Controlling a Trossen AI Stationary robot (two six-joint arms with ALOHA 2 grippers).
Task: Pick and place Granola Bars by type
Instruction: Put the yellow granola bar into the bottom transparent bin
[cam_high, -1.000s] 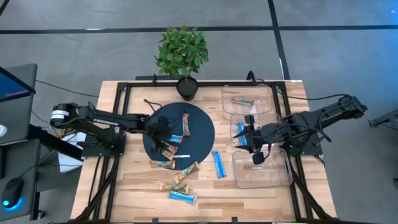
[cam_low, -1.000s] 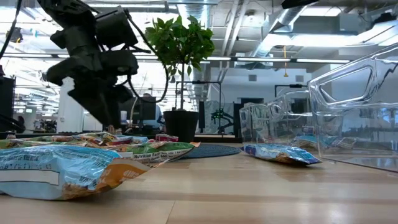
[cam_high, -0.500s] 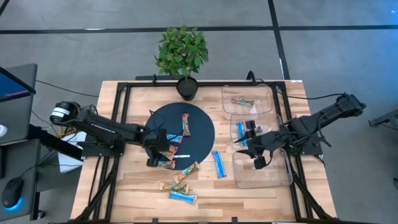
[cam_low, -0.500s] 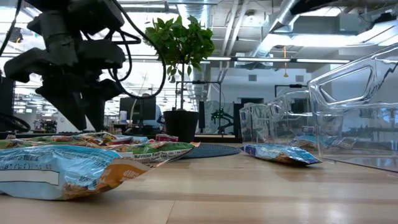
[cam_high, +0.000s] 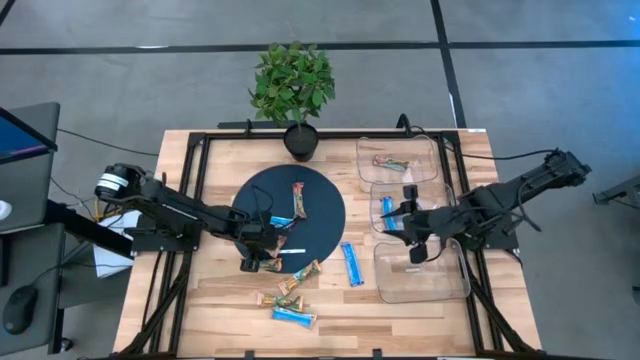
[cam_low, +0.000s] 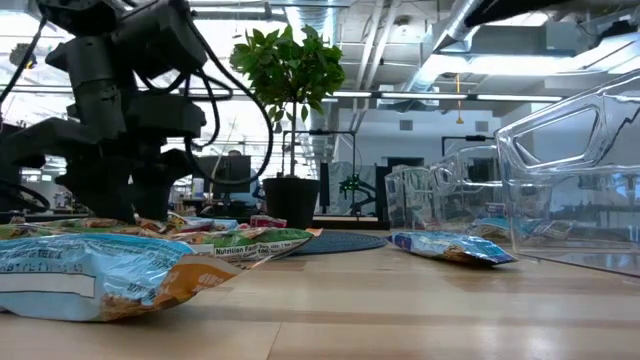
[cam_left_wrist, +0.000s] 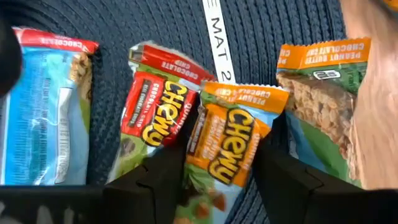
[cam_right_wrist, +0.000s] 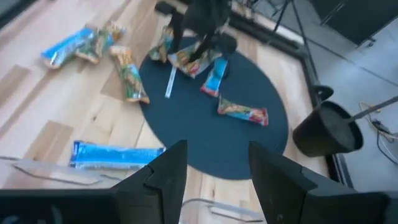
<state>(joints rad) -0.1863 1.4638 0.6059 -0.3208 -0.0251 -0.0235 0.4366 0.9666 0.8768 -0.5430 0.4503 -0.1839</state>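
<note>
One orange peanut-butter Chewy bar (cam_left_wrist: 227, 140) on the dark round mat (cam_high: 322, 232) is lying between the left gripper (cam_left_wrist: 214, 177)'s spread fingers, touching neither visibly.

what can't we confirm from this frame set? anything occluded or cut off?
- Left gripper: jaws straddle the orange peanut butter bar; contact not visible in the left wrist view, and the arm covers it in the high view.
- Blue bar: cut off by a dark finger and the left wrist picture's edge.
- Bin contents: too small in the high view; glare through the clear walls in the low view.
- Right gripper: mostly above the low picture's edge.
</note>
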